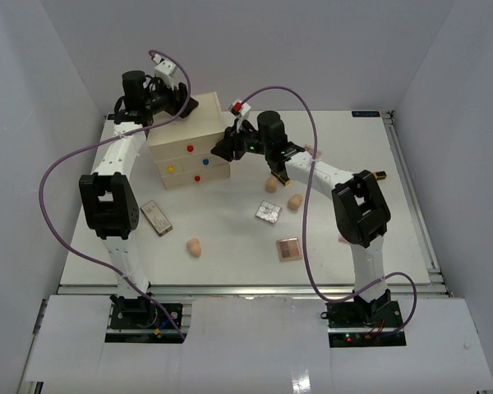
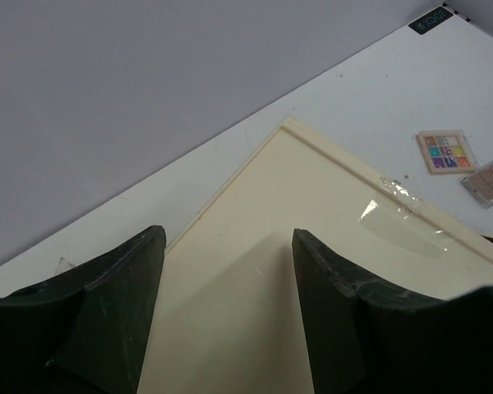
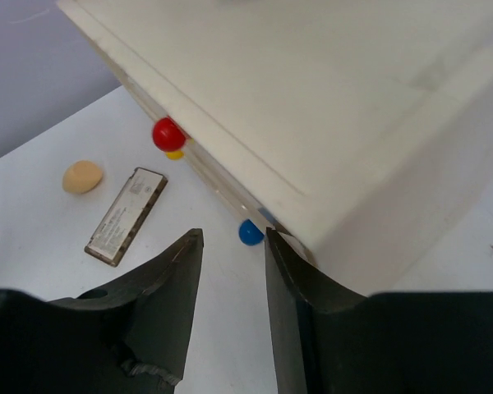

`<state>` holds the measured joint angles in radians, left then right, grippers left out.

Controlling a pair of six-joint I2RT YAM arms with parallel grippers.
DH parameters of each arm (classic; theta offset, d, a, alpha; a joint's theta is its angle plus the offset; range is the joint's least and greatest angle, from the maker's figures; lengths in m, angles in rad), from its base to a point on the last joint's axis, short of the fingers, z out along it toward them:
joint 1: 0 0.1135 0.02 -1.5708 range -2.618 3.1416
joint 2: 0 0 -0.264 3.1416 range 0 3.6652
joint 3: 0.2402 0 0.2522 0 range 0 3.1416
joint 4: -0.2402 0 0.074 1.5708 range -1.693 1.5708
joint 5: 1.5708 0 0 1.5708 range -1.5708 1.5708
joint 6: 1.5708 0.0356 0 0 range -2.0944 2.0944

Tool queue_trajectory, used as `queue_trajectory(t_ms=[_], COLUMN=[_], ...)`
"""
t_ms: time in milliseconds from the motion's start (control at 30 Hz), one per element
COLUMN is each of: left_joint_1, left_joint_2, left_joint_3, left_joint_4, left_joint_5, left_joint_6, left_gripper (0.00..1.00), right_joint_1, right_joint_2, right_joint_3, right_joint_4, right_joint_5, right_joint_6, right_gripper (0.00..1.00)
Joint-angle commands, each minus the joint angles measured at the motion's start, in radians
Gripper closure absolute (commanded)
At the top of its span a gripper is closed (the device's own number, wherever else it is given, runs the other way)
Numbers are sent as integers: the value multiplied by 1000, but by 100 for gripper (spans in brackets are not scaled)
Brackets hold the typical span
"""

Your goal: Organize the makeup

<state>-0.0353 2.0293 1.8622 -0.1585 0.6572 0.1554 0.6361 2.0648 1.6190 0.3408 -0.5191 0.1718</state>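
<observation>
Right hand (image 3: 232,246) parted beside drawer chest (image 3: 312,98) front corner

White table (image 1: 353,164): drawer chest (image 1: 189,152), palettes (image 1: 289,249), sponges (image 1: 195,247).

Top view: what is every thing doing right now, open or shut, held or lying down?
Chest: drawers look shut.
Left jaws: open, empty.
Right jaws: open, empty.
Sponges: lying loose on table.
Palettes: lying flat.
</observation>
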Motion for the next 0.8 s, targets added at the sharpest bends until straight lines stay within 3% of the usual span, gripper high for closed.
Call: queue_trajectory(t_ms=[0,167,433,767], left_joint_1=[-41,-35,0,3], left_joint_2=[35,27,36,-37], left_joint_3=[11,109,131,218], left_joint_4=[-314,-320,-355,-274], left_joint_5=[98,-26,-63,-41], left_joint_6=[-147,-186,-185,-206], left_gripper=[25,19,19,19], right_joint_1=[-64,-98,-160,-167], right_joint_2=[-64,-98,-286,-410], right_joint_3=[-47,-80,-238,-406], right_joint_4=[6,1,9,-2], right_joint_5=[169,186,-251,-424], right_joint_6=[-52,-112,-224,-216], right_gripper=[51,46,28,28])
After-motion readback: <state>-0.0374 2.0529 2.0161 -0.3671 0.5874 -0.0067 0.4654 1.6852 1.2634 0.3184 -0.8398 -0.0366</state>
